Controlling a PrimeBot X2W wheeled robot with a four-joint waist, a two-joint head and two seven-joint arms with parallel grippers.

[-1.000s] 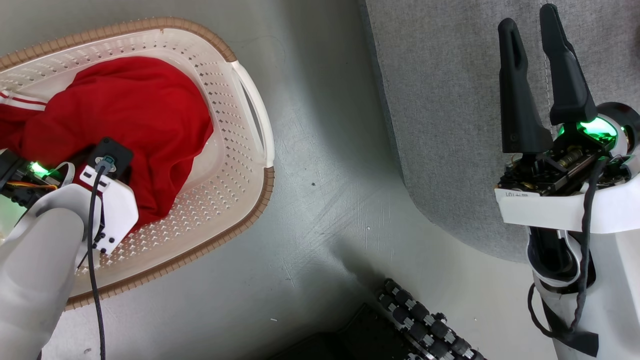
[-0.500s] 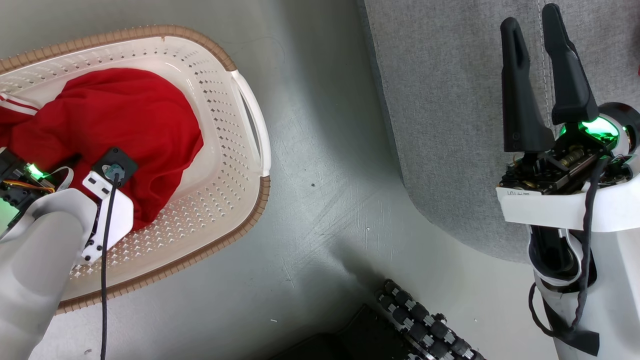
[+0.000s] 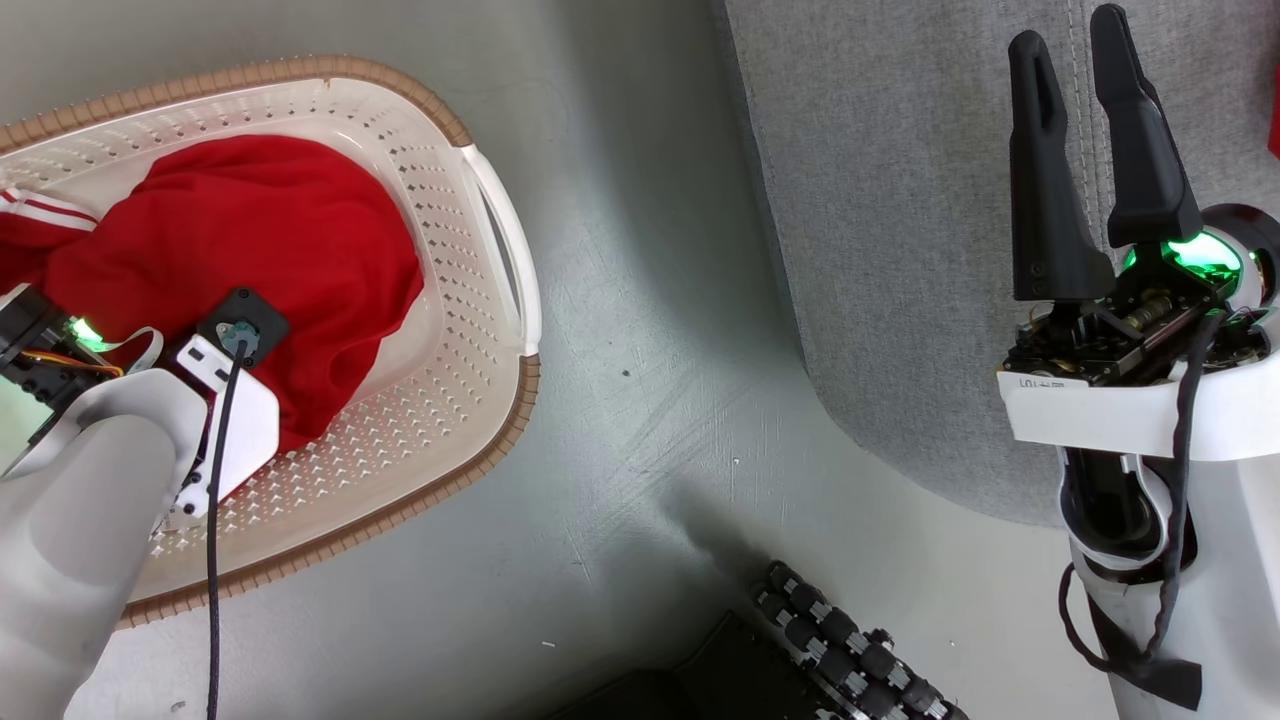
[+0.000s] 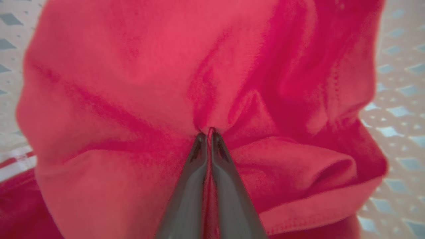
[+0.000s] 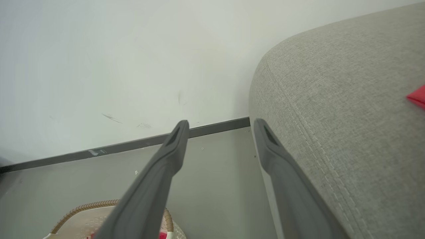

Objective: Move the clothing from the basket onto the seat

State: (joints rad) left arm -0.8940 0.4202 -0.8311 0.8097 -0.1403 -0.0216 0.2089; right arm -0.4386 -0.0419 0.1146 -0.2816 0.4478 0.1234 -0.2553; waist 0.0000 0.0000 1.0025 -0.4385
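Left: left tool (image 4: 206,136) is down in the basket (image 3: 450,300), fingers pinched together on a fold of the clothing (image 3: 250,230). Left wrist view shows the red fabric puckered at the tips, with a thin ridge of cloth between the two fingers. In the head view the tips are hidden under the pale wrist housing and its black cable.

Clothing sits in the basket, bunched toward its left half. White stripes (image 3: 45,205) show at the far left edge, and the perforated cream bottom is bare on the right. Basket is on the grey floor (image 3: 640,420), brown rim up, white handle (image 3: 512,240) facing the seat (image 3: 900,200).

Middle: a strip of floor separates basket and seat, so they're apart. Dark roller wheel (image 3: 850,640) at bottom centre.

Right: seat is grey fabric with a rounded corner and a stitched seam. There's a small red scrap (image 5: 416,96) on it at the far right edge; can't tell what it is.

Right tool (image 3: 1070,30) overlaps the seat in the head view, fingers spread wide with nothing between them. Right wrist view puts it just beside the seat's corner, facing the white wall (image 5: 116,66) and dark skirting (image 5: 149,142), basket rim low in frame.
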